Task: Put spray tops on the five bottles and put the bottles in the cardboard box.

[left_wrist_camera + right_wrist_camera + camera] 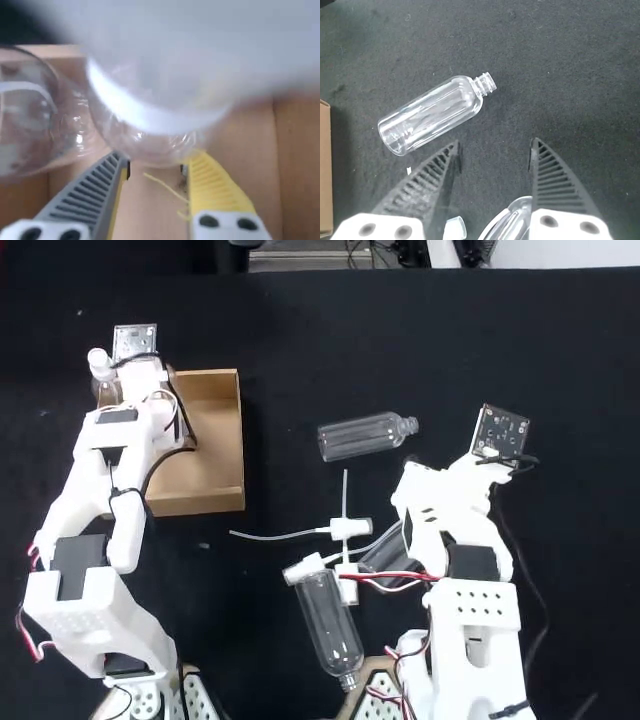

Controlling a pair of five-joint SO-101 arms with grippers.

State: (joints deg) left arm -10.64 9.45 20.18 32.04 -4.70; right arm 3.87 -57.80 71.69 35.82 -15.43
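Three loose spray tops (350, 528) with long tubes lay mid-table, one touching the base of a capless bottle (330, 630) on the near side. The right gripper (492, 150) hung with its jaws apart, just short of an uncapped bottle (365, 435) lying on the black cloth (300, 330). At the far left the left gripper (152, 167) sat over the cardboard box (215, 440) with a clear bottle (160, 100) at its tip. Whether it was held, I couldn't tell.

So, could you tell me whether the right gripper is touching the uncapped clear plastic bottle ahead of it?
Apart. The right wrist view shows bare black cloth between the right gripper and the uncapped clear plastic bottle.
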